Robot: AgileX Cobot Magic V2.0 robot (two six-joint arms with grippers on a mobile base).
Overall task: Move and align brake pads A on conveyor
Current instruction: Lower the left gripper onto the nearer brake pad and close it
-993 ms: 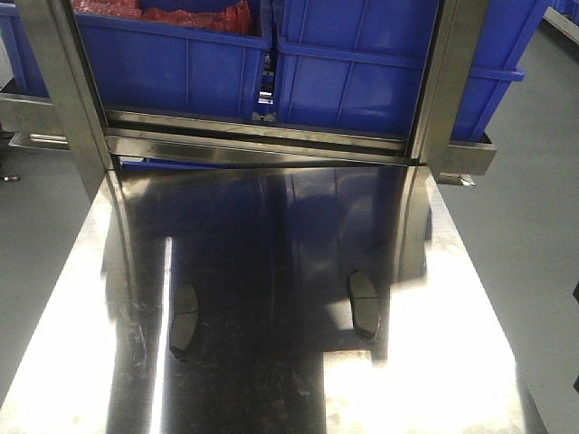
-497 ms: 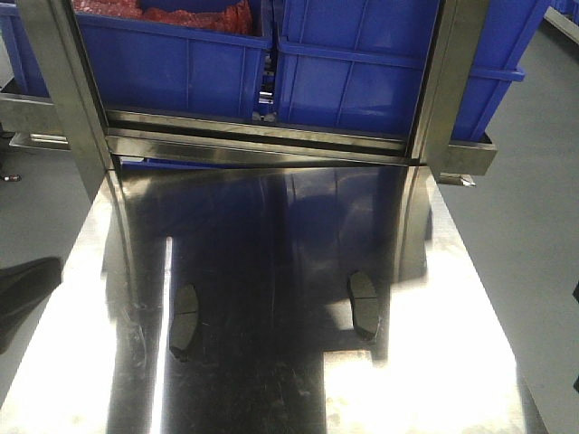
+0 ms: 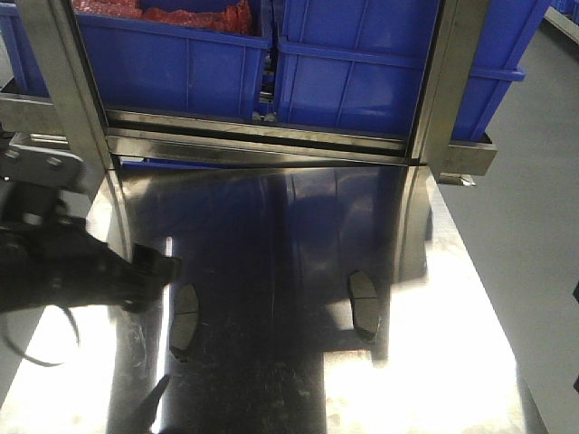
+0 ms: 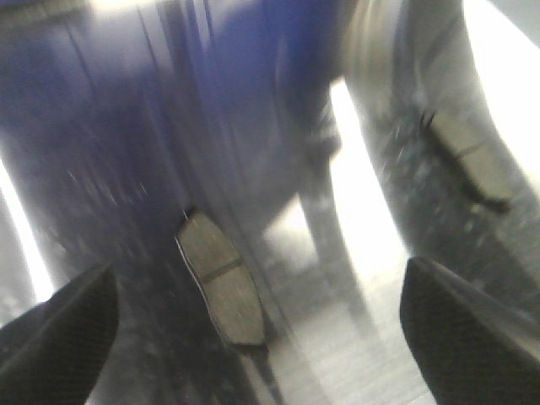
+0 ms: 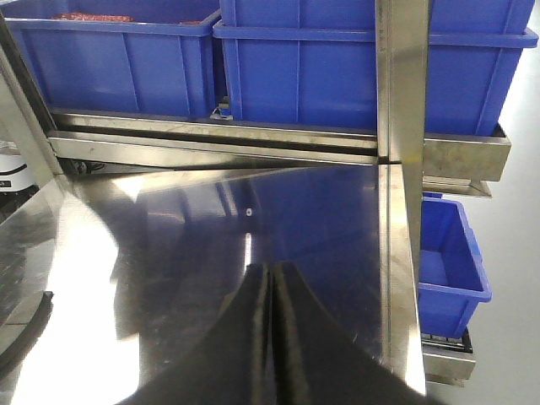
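Two brake pads A lie on the shiny steel table (image 3: 452, 362): a left pad (image 3: 184, 321) and a right pad (image 3: 364, 305), both dark, oblong and grooved. My left gripper (image 3: 149, 271) reaches in from the left, blurred, just up and left of the left pad. In the left wrist view it is open (image 4: 260, 287), fingers far apart, with that pad (image 4: 221, 281) lying on the table between and beyond them, and the other pad (image 4: 472, 160) at the upper right. My right gripper (image 5: 270, 270) is shut on nothing above the steel. The conveyor is out of view.
Blue bins (image 3: 172, 63) (image 3: 362, 72) stand on a shelf at the table's far edge, the left one holding red material. Steel frame posts (image 3: 63, 99) (image 3: 448, 81) rise at both back corners. A smaller blue bin (image 5: 447, 261) sits low off the table's right side.
My left arm has swung in from the left edge over the table toward the left pad. Both pads lie where they were.
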